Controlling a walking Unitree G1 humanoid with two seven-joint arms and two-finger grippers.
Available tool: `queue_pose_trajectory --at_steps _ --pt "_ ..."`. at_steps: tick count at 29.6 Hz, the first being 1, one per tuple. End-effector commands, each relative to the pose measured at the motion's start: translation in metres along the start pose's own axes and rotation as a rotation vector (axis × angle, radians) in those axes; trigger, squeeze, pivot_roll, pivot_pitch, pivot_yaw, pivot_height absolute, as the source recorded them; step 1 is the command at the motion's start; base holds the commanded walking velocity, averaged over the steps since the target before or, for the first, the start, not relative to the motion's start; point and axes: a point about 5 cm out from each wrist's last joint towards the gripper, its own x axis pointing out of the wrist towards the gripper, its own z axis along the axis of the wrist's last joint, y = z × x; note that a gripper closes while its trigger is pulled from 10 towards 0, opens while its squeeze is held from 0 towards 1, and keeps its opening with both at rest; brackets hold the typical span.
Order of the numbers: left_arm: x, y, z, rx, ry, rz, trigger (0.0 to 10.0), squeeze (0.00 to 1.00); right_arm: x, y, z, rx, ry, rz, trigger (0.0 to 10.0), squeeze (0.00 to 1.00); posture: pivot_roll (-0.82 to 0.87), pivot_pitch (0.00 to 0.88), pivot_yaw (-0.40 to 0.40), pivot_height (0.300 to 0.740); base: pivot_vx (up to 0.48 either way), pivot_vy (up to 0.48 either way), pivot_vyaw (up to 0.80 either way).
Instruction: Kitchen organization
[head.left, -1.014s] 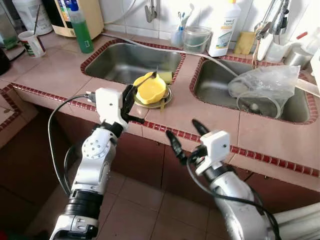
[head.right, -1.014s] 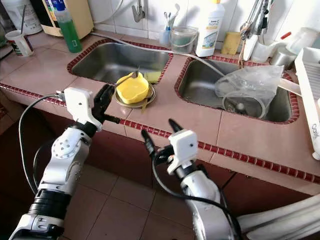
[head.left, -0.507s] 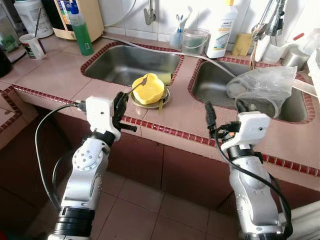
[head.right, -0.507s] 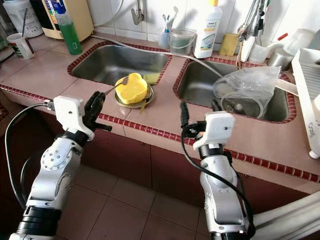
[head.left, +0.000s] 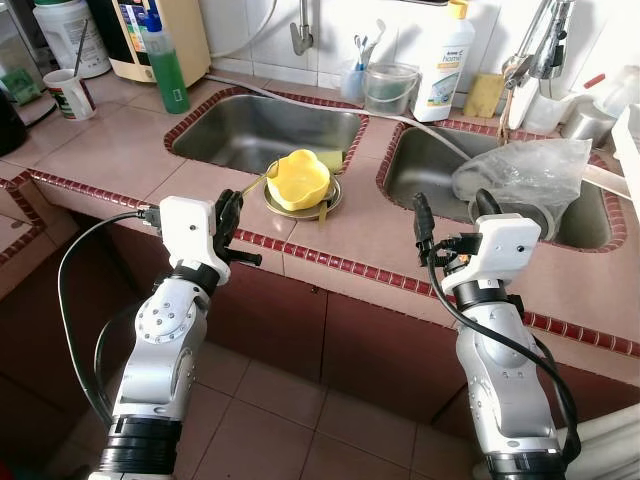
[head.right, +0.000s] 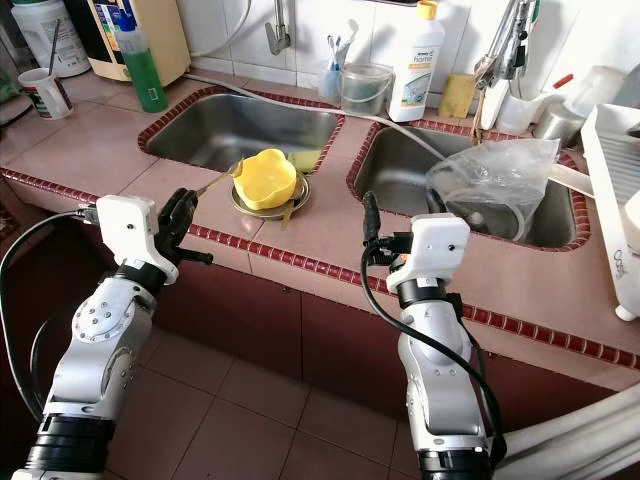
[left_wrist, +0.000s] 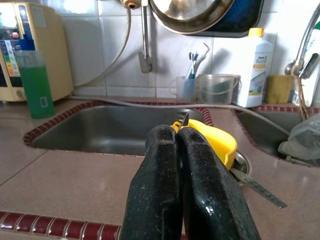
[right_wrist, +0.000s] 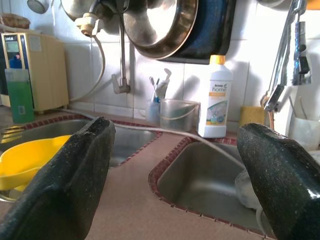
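A yellow bowl (head.left: 298, 178) sits on a small metal plate (head.left: 335, 192) on the tiled counter in front of the left sink. My left gripper (head.left: 228, 212) is shut on a fork, level with the counter's front edge, a little left of the bowl; the left wrist view looks past its fingers (left_wrist: 195, 170) at the bowl (left_wrist: 217, 142). My right gripper (head.left: 452, 210) is open and empty, pointing forward over the counter edge in front of the right sink, right of the bowl.
A crumpled plastic bag (head.left: 525, 165) over a bowl lies in the right sink (head.left: 420, 165). The left sink (head.left: 250, 125) is behind the yellow bowl. A green bottle (head.left: 165, 60), a cup (head.left: 70, 93), a white detergent bottle (head.left: 445, 60) and a clear tub (head.left: 388, 88) line the back. A dish rack (head.right: 615, 170) stands far right.
My right arm has risen a little at the counter's front edge, its fingers now pointing forward. The left gripper has drawn back a little from the bowl. The camera has shifted.
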Motion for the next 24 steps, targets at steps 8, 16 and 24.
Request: queue_pose_trajectory --at_steps 8,16,24 --pt "-0.0001 -0.0005 0.0015 -0.016 0.009 -0.008 10.0 0.00 0.0002 0.0028 -0.0007 -0.005 -0.003 0.018 10.0 0.00 -0.05 0.029 0.009 0.740 0.143 0.000 0.00" --pt "-0.0016 0.0023 0.0011 -0.018 0.014 0.009 10.0 0.00 -0.0002 0.0056 -0.0009 0.001 -0.003 0.038 10.0 0.00 -0.05 0.034 0.004 0.740 0.326 0.000 0.00" --pt "-0.0028 0.0037 0.0005 -0.019 0.024 0.017 10.0 0.00 -0.0017 0.0078 -0.0022 0.008 0.002 0.052 10.0 0.00 -0.04 0.043 0.002 0.740 0.371 0.000 0.00"
